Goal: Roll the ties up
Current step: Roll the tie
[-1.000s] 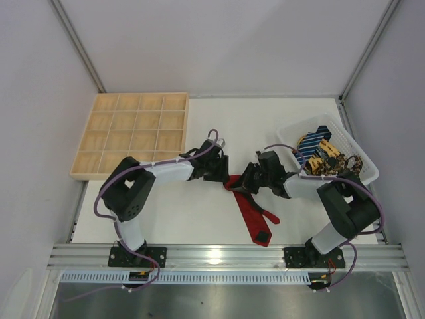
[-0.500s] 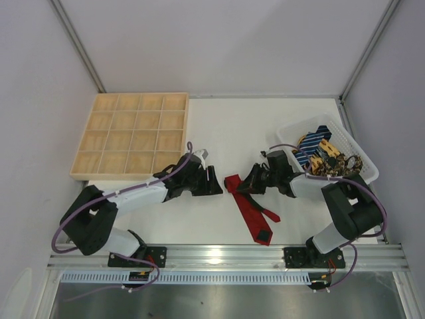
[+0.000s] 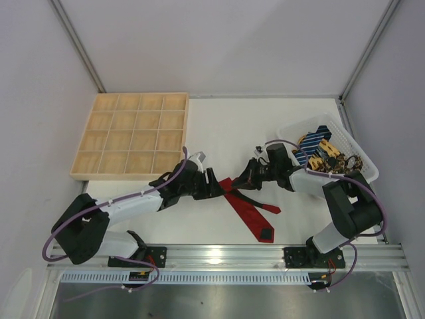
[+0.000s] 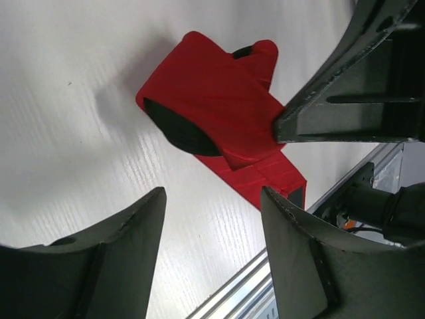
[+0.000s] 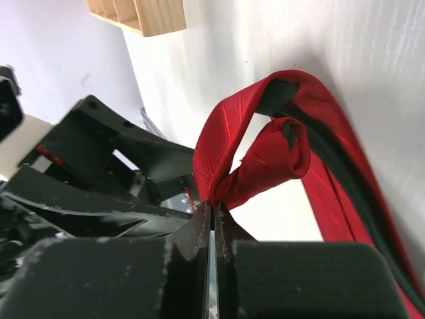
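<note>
**Right wrist view: red tie pinched at its rolled end**

The red tie [image 5: 265, 159] is pinched by the right pincer [image 5: 212, 229], whose fingers are pressed together on the cloth beside a small roll. The rest of the tie is laid flat on the white tabletop [image 3: 265, 126]. The left pincer [image 4: 265, 166] is spread wide, just beside the tie's folded end. More ties [image 3: 322, 154] are kept in the white basket [image 3: 362, 156].

Bright, even overhead light, top view sharp. White surface [image 3: 219, 126] w/ soft short shadows only. Left wrist view: faint sheen on surface, near jaws blurred. Right wrist view: jaws out of focus, red tie [image 5: 265, 159] crisp.
</note>
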You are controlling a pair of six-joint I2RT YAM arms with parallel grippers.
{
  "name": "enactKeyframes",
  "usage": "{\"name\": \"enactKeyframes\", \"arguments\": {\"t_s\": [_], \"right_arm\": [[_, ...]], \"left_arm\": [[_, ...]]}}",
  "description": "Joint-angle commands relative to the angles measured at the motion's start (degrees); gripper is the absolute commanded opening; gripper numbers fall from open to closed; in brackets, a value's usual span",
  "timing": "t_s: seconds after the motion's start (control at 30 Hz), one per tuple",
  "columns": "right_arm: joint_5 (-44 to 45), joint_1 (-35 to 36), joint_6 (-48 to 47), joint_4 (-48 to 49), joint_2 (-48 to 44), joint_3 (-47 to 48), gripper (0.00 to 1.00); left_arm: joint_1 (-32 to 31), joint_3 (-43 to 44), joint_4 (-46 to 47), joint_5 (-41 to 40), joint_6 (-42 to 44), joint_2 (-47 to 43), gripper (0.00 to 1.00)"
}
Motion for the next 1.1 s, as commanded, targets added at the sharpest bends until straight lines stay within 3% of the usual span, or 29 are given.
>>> {"name": "enactKeyframes", "arguments": {"t_s": [0.0, 0.27, 0.33, 0.47, 0.57, 0.6, 0.67, 0.73, 0.83, 0.97, 1.07], "right_arm": [[-2.98, -0.86, 5.18, 2.03, -1.14, 0.46, 0.0], [-6.33, -1.3, 11.35, 5.99, 1.23, -1.03, 0.02], [-6.07, -1.3, 10.03, 5.38, 0.97, -0.51, 0.03], [-3.78, -1.3, 0.65, -5.85, 1.67, 4.41, 0.06], [-2.37, -1.48, -3.42, -11.94, 1.94, 7.84, 0.08], [-2.81, -1.48, -3.07, -11.85, 1.85, 8.19, 0.11], [-3.42, -1.57, -1.32, -11.24, 2.11, 8.98, 0.4], [-5.27, -1.48, 1.31, -9.23, 2.2, 10.12, 0.54], [-4.49, -1.57, 0.02, -12.52, 1.41, 14.67, 0.58], [0.87, -1.74, -10.24, -22.12, -0.17, 21.44, 0.59], [7.88, -1.92, -19.81, -31.43, 0.26, 24.97, 0.59]], "left_arm": [[-0.22, 0.09, 0.96, -3.02, -5.02, -2.68, 0.64], [-0.66, 0.61, 1.64, -9.27, -6.7, -5.14, 0.63], [-1.18, 0.17, 3.84, -10.49, -2.41, -6.37, 0.63], [-1.45, -0.79, 8.15, -9.36, 5.94, -8.48, 0.56], [-3.02, -1.76, 8.6, -10.05, 13.41, -12.34, 0.65], [-3.73, -1.41, 7.46, -13.89, 17.17, -13.05, 0.7], [-5.48, 0.25, 1.67, -17.78, 19.39, -14.98, 0.72], [-6.63, 0.87, -1.76, -23.23, 21.16, -16.3, 0.74], [-6.72, 1.49, -3.26, -27.89, 21.25, -18.15, 0.78], [-6.63, 6.39, -10.28, -30.18, 23.08, -17.11, 0.84], [-6.02, 11.39, -16.24, -25.98, 28.0, -14.56, 0.87]]}}
